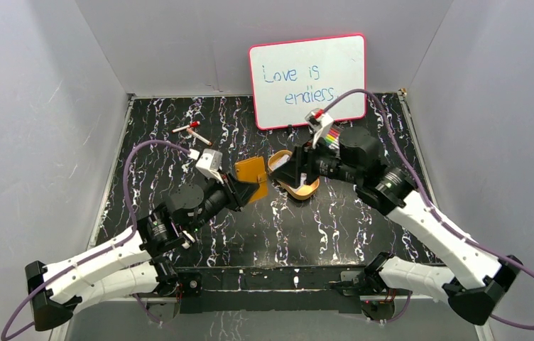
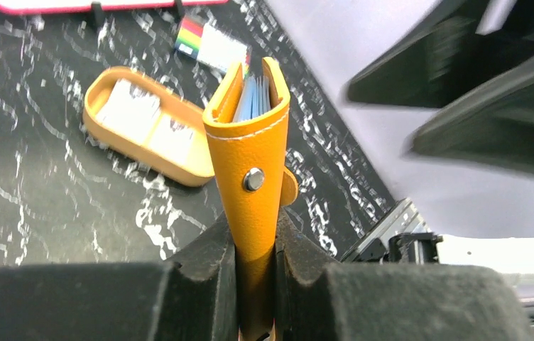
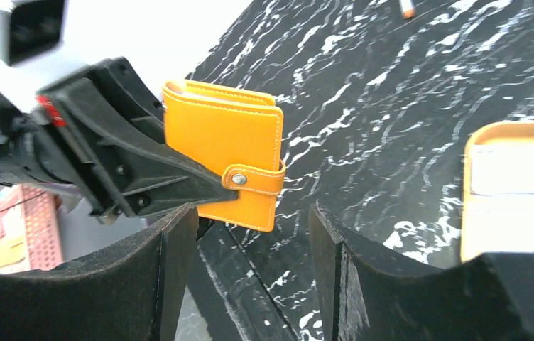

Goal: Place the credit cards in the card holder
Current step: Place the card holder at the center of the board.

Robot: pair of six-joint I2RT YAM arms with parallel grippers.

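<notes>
Left gripper point(image 2: 255, 245) clamped on card holder point(image 2: 250, 145), snap fastened, held aloft; right gripper point(image 3: 251, 226) jaws parted, near oval tray point(image 2: 179, 174) containing credit cards point(image 2: 131, 106).

Overhead, wrist close-ups — card holder point(image 3: 221, 142) common

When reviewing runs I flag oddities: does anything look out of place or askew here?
The wallet, gripped off the table by the left end effector, seems strapped shut though cards lie in the tray. Nothing looks spilled or damaged.
</notes>
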